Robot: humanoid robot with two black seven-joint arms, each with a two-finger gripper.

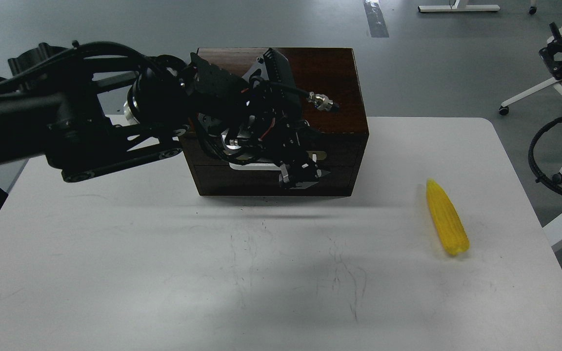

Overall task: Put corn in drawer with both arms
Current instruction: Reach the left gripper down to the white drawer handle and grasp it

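The corn (447, 224) is a bright yellow cob lying on the white table (164, 273) at the right, pointed end away from me. The dark brown box cabinet (330, 73) stands at the table's back middle. Its drawer (344, 170) looks closed. My left arm comes in from the left, and the left gripper (300, 176) hangs in front of the drawer, right at the white bar handle (254, 166). Its fingers are dark, so their state is unclear. A black part of the right arm (560, 57) shows at the far right edge, far from the corn.
A black cable loop (539, 165) hangs off the table's right edge. White chair legs on castors (530, 95) stand on the grey floor beyond. The table's front edge is near me.
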